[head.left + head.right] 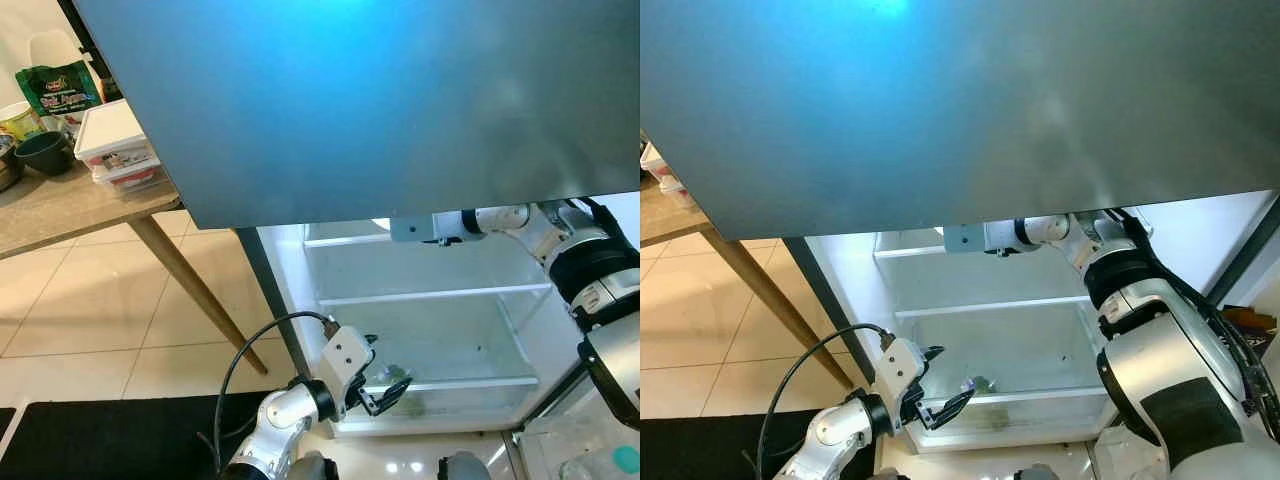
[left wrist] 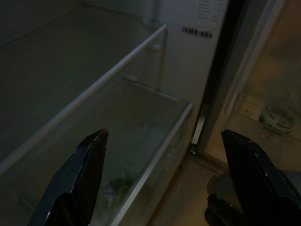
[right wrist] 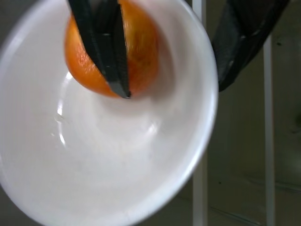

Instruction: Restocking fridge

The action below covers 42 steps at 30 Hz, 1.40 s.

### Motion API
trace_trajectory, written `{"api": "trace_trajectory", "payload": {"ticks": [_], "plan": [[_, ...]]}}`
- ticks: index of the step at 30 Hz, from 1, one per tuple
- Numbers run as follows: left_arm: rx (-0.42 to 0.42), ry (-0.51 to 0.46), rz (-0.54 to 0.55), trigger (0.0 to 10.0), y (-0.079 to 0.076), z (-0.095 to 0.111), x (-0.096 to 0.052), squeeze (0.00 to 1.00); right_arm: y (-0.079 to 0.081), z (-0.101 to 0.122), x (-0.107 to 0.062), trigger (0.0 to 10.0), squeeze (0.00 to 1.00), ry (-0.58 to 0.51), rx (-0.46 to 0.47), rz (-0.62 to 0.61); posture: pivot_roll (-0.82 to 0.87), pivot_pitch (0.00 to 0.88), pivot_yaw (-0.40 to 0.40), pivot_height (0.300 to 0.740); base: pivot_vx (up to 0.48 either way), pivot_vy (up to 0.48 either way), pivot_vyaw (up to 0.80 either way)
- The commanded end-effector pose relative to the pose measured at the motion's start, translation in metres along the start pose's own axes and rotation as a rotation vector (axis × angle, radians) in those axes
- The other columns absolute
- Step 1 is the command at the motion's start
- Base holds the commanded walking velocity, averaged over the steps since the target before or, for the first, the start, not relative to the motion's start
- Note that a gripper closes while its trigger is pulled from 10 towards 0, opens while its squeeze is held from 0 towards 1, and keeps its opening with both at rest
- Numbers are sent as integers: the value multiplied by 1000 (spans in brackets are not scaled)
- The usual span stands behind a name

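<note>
Over on the left, a wooden table (image 1: 70,205) carries a green snack bag (image 1: 58,88), a dark bowl (image 1: 44,153) and stacked white containers (image 1: 115,148). The big grey fridge door (image 1: 380,100) hangs across the top of the head views. Below it the fridge (image 1: 420,330) stands open and lit, with a glass shelf (image 1: 430,295) above a clear drawer (image 1: 440,350). The left gripper (image 1: 385,392) hovers low at the drawer's front edge, its fingers spread wide and holding nothing. Something small and greenish (image 1: 978,384) lies in the drawer, too blurred to name. Moving right, the right arm reaches up into the upper compartment, the gripper hidden behind the door's edge there. Its wrist camera shows the right gripper (image 3: 178,70) with one finger (image 3: 106,44) inside a white bowl (image 3: 94,179), lying across an orange (image 3: 113,56), and the other finger (image 3: 240,37) outside the rim. The bowl hangs over the fridge's white-edged glass shelving (image 3: 200,188).
</note>
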<state>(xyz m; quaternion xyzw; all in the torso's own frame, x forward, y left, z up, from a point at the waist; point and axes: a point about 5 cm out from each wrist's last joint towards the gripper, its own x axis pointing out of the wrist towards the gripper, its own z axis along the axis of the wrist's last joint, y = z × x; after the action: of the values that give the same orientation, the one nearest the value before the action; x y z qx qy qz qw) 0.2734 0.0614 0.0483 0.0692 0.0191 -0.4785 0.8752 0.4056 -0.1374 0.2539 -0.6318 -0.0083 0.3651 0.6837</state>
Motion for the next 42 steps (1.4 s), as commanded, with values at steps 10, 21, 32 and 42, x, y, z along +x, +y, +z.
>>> {"api": "trace_trajectory", "payload": {"ticks": [10,21,32,42], "plan": [[19,18,-7,10000,2,-3,-2,0,-10,-1,-4,10000,0,4,-14,-59,-92,151,96,632,0,0,0],[26,17,-8,10000,3,-3,-2,0,-17,0,-7,10000,0,-11,13,-116,-92,150,98,632,0,0,0],[29,9,6,10000,4,-1,-2,0,-24,-2,-15,10000,0,-37,5,-284,-99,157,107,632,0,0,0],[32,5,-4,10000,3,0,0,0,-8,0,-16,10000,0,-106,7,-299,-103,160,112,632,0,0,0]]}}
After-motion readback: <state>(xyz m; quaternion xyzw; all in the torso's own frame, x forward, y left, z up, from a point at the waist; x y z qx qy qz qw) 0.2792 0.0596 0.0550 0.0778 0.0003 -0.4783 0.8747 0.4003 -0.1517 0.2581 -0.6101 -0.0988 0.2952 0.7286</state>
